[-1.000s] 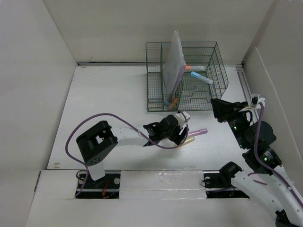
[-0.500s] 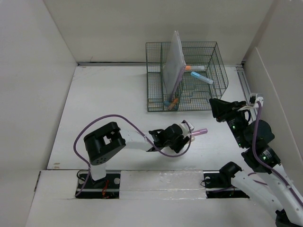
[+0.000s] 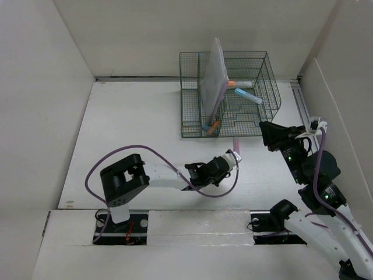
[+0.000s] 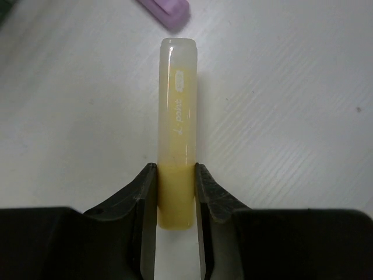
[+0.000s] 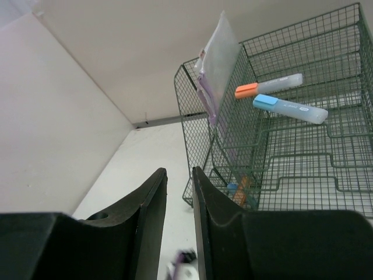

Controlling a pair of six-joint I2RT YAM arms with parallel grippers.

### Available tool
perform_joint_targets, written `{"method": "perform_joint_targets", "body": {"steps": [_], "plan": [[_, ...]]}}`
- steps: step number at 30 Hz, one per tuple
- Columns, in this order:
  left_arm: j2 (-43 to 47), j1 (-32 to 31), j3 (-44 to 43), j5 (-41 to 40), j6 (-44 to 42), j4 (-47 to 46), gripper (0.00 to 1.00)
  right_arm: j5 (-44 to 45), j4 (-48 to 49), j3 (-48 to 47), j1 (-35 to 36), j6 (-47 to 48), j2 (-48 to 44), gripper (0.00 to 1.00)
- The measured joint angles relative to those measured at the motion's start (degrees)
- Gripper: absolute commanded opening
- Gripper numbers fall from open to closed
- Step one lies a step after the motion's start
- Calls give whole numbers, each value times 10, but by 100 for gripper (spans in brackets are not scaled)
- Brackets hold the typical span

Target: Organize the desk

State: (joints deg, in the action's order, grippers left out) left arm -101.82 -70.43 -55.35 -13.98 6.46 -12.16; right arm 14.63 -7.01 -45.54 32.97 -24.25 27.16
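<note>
On the white desk [image 3: 134, 128] lies a yellow highlighter [image 4: 178, 116], its pale barrel pointing away from me. My left gripper [image 4: 175, 169] is shut on its yellow cap, both jaws pressed against its sides. In the top view the left gripper [image 3: 226, 163] sits low on the desk in front of the basket and hides the yellow highlighter. A purple highlighter [image 3: 236, 144] lies just beyond it; its end [image 4: 166, 9] shows at the top of the left wrist view. My right gripper [image 3: 263, 129] hovers by the basket's front right corner, jaws [image 5: 178, 175] slightly open and empty.
A dark green wire-mesh basket [image 3: 268, 81] stands at the back of the desk. It holds an upright clear pouch [image 5: 218, 58], an orange-capped highlighter [image 5: 268, 87], a blue-capped highlighter [image 5: 289, 108] and small items at the bottom front [image 3: 211, 126]. White panel walls [image 3: 46, 87] border the desk.
My left jaws have closed onto the yellow highlighter. The purple highlighter has swung from pointing right to pointing toward the basket. The right arm has barely moved.
</note>
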Motion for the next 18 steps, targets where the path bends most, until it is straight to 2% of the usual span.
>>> {"method": "perform_joint_targets", "body": {"steps": [5,9,13,18], "plan": [[107,46,-12,-21,4,-3,1,-2,2,24,0,-2,-13,30],[138,72,-91,-21,0,-19,3,-13,-2,31,0,-2,-11,30],[121,85,-206,-8,-8,-18,5,-21,-3,31,0,-2,-12,29],[17,122,-408,-8,-12,-14,9,-28,-4,31,0,-7,-16,29]]}}
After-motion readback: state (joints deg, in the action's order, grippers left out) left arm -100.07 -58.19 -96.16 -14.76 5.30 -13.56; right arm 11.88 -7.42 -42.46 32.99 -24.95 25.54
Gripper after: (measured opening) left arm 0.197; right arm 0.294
